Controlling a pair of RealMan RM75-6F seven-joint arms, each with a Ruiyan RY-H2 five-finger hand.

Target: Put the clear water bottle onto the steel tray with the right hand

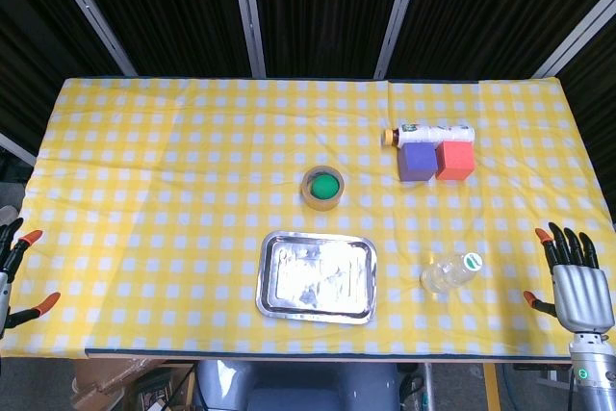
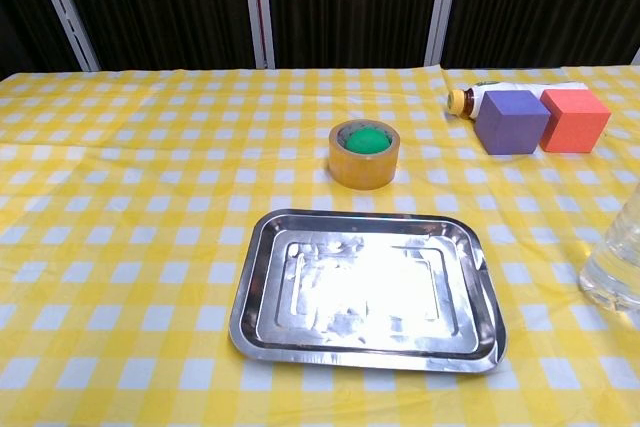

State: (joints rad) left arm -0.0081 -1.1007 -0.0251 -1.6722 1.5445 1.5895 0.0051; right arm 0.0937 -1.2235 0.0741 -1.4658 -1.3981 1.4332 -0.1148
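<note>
The clear water bottle (image 1: 449, 273) with a green-and-white cap stands upright on the yellow checked cloth, right of the steel tray (image 1: 317, 276); in the chest view only part of the bottle (image 2: 616, 262) shows at the right edge. The tray (image 2: 366, 289) holds nothing. My right hand (image 1: 577, 279) hovers at the table's near right corner, fingers spread, well right of the bottle and holding nothing. My left hand (image 1: 13, 267) shows partly at the left edge, fingers apart, with nothing in it.
A roll of tape (image 1: 323, 188) with a green centre stands behind the tray. At the back right sit a purple cube (image 1: 418, 161), a red cube (image 1: 455, 161) and a white bottle (image 1: 430, 133) lying on its side behind them.
</note>
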